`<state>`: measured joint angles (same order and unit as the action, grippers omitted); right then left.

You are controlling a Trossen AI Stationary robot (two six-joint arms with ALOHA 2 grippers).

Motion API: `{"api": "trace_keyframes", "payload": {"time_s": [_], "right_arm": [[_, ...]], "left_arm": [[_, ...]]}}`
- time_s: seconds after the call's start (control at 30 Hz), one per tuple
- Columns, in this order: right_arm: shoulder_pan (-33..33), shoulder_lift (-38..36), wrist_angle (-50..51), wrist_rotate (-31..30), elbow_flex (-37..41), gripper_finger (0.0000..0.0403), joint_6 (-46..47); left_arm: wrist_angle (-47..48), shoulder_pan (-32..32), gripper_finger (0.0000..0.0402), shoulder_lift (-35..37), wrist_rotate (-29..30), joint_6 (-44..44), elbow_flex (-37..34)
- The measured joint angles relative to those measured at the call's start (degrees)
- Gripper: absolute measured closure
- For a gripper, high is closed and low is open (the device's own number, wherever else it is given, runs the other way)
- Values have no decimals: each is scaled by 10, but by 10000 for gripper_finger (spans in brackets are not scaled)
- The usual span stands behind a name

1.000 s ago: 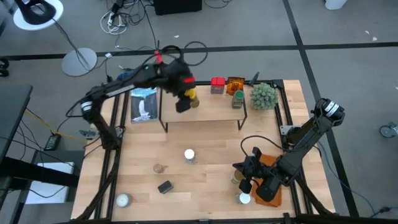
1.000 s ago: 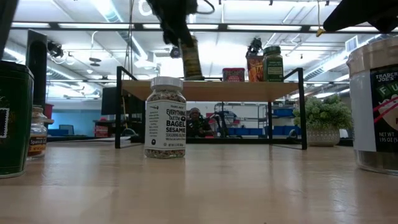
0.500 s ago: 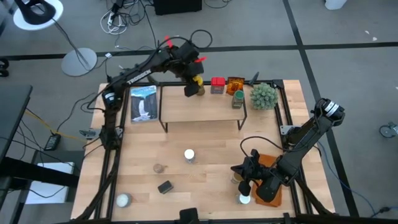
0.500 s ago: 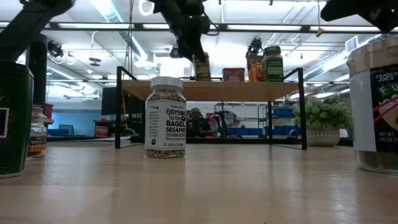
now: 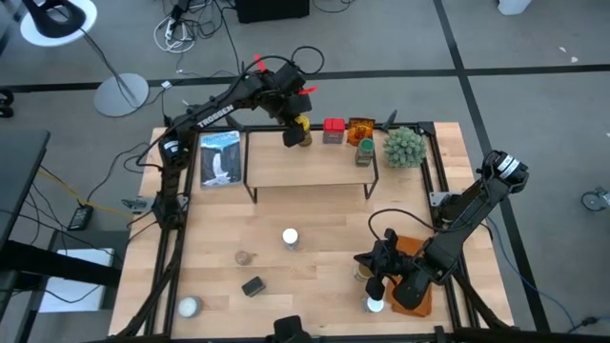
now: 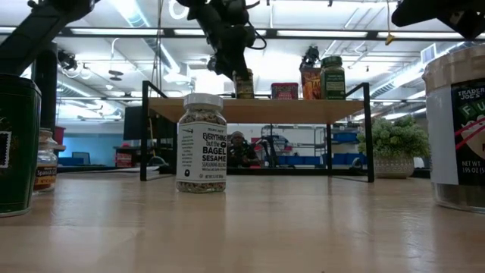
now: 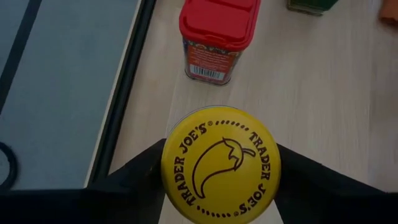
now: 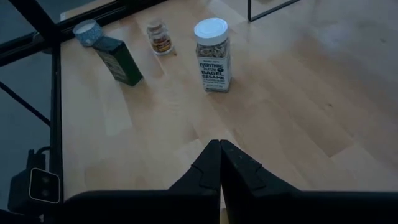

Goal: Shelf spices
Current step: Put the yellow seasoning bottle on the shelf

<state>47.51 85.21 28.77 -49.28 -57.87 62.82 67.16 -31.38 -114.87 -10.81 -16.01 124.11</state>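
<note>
Yellow "Trader Joe's" lid [image 7: 221,163] (chili logo) sits gripped by left pincer [image 5: 297,132].

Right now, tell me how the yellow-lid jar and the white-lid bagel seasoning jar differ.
The yellow-lid jar stands on the shelf between the left hand's fingers; the white-lid jar stands on the table below, with no hand at it. Its lid is plain; the yellow lid bears a chili drawing. Both stand upright.
</note>
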Motion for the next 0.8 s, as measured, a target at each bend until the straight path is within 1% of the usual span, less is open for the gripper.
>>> {"api": "trace_keyframes", "payload": {"time_s": [0.53, 0.63, 0.8], "right_arm": [[0, 0, 0, 3, 0, 397, 0], [0, 0, 0, 3, 0, 398, 0], [0, 0, 0, 11, 0, 401, 0]], "left_arm": [[-1, 3, 153, 0, 0, -1, 0], [-1, 4, 142, 0, 0, -1, 0], [-1, 3, 111, 1, 0, -1, 0]]}}
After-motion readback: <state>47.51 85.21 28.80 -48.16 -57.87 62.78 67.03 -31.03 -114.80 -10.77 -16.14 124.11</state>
